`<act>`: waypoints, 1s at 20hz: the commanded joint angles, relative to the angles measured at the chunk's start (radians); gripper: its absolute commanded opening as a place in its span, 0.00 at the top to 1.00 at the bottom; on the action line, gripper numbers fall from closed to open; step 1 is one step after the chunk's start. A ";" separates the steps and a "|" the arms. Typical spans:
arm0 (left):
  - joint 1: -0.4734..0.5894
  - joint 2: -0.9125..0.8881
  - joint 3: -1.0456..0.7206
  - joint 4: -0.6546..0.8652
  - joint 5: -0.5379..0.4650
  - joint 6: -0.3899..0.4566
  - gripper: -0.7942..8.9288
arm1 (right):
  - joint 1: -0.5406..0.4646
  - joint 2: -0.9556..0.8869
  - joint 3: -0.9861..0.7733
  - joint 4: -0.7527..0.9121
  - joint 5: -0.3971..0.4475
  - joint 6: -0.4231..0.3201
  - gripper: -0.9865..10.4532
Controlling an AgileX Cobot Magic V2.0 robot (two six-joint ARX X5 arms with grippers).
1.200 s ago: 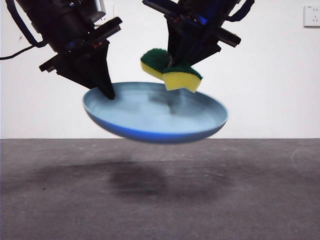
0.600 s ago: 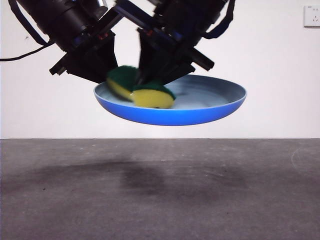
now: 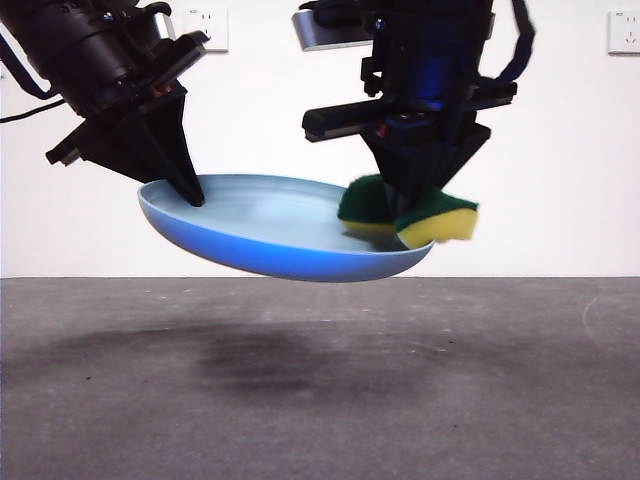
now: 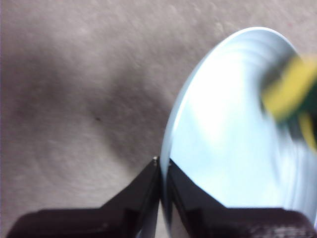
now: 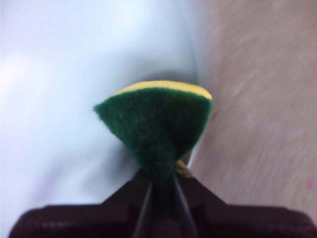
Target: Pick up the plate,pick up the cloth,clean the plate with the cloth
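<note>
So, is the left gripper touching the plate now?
Touching. In the left wrist view the left gripper has its two jaws closed on the rim of the plate, one on each side. The front view shows it held above the table.

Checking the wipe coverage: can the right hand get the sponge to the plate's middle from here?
Probably yes. The right hand holds the sponge at the plate's far rim, opposite the left hand; the plate's inside lies bare between them.

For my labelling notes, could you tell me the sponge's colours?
Yellow foam with a dark green scouring layer, clearest in the front view.
</note>
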 commanded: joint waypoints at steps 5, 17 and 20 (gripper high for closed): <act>-0.004 -0.001 -0.001 0.018 0.130 0.017 0.93 | -0.026 0.014 -0.005 0.303 -0.256 0.001 0.92; 0.018 -0.001 -0.001 0.065 0.135 -0.011 0.93 | 0.080 0.016 -0.005 0.091 -0.534 -0.035 0.92; 0.019 -0.001 -0.001 0.050 0.135 -0.010 0.93 | 0.080 0.016 -0.005 -0.026 -0.369 -0.044 0.92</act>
